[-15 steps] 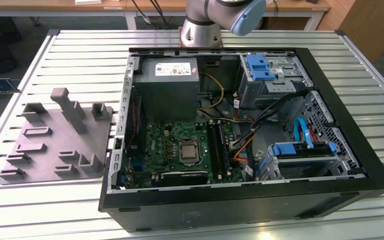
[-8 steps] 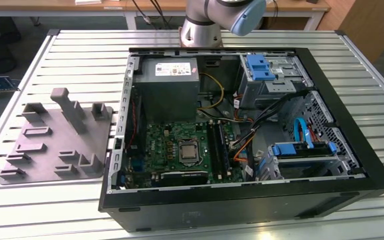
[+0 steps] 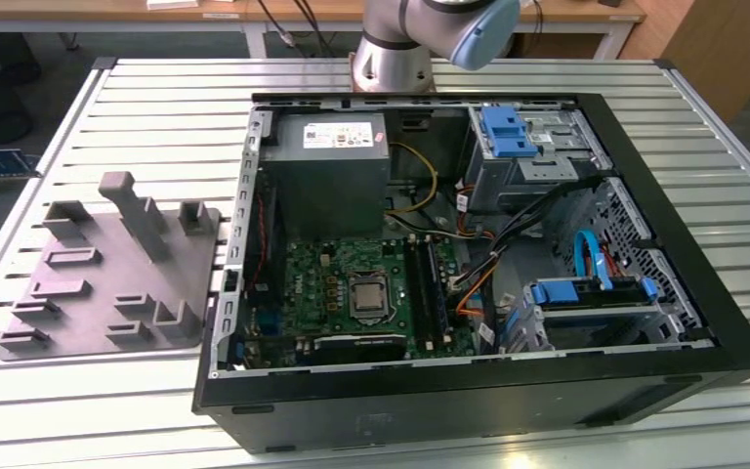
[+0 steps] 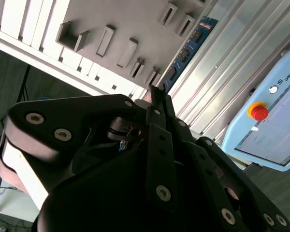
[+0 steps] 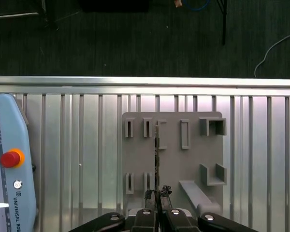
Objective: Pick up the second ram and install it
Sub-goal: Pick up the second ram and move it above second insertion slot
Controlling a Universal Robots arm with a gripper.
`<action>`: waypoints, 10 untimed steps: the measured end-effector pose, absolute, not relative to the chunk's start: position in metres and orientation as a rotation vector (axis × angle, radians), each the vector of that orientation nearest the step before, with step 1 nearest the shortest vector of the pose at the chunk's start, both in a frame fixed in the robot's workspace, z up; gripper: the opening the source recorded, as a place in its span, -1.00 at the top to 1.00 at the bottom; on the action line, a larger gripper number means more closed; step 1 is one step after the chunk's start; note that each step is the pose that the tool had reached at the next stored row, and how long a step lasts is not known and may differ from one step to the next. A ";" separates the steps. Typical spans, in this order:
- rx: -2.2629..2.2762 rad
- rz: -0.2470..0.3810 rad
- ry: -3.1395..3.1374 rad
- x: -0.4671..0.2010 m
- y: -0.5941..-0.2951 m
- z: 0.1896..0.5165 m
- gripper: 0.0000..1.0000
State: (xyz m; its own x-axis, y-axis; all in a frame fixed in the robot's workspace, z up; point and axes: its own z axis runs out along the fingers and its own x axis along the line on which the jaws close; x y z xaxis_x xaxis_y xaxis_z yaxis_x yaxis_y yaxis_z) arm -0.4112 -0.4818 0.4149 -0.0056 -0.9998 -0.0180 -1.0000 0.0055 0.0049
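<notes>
My gripper [image 5: 157,194] is shut on the second ram [image 5: 157,154], a thin strip seen edge-on that points away from the fingertips. In the second wrist view the same ram [image 4: 188,48] shows its flat side, a bluish board with dark chips, running out from the gripper [image 4: 157,94]. It hangs high over the grey plastic tray [image 5: 174,169], apart from it. In the exterior view the tray [image 3: 102,283] lies on the slatted table at the left of the open computer case [image 3: 479,391]. Inside the case lies the green board [image 3: 349,283] with its long black sockets [image 3: 428,283].
A light blue pendant with a red button [image 5: 9,164] lies on the table beside the tray. The arm's base [image 3: 395,59] stands behind the case. Cables, a grey power supply [image 3: 329,166] and blue drive bays [image 3: 590,293] crowd the case. The table edge [image 5: 145,82] drops to dark floor.
</notes>
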 end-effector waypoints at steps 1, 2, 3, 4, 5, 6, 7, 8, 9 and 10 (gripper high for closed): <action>-2.208 0.025 2.221 -0.409 -0.482 0.415 0.73; -2.208 0.026 2.221 -0.407 -0.482 0.414 0.73; -2.208 0.026 2.221 -0.404 -0.482 0.414 0.73; -2.208 0.026 2.221 -0.400 -0.482 0.414 0.73; -2.208 0.026 2.221 -0.396 -0.482 0.414 0.73; -2.209 0.026 2.221 -0.393 -0.481 0.414 0.73; -2.208 0.026 2.221 -0.390 -0.481 0.413 0.73; -2.208 0.026 2.221 -0.386 -0.481 0.413 0.73; -2.209 0.027 2.221 -0.383 -0.481 0.412 0.73; -2.209 0.027 2.222 -0.380 -0.481 0.412 0.73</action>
State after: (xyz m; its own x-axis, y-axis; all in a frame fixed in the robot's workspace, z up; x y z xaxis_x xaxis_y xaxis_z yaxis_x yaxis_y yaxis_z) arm -0.3796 -0.4812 0.4117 -0.0058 -0.9998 -0.0182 -1.0000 0.0057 0.0062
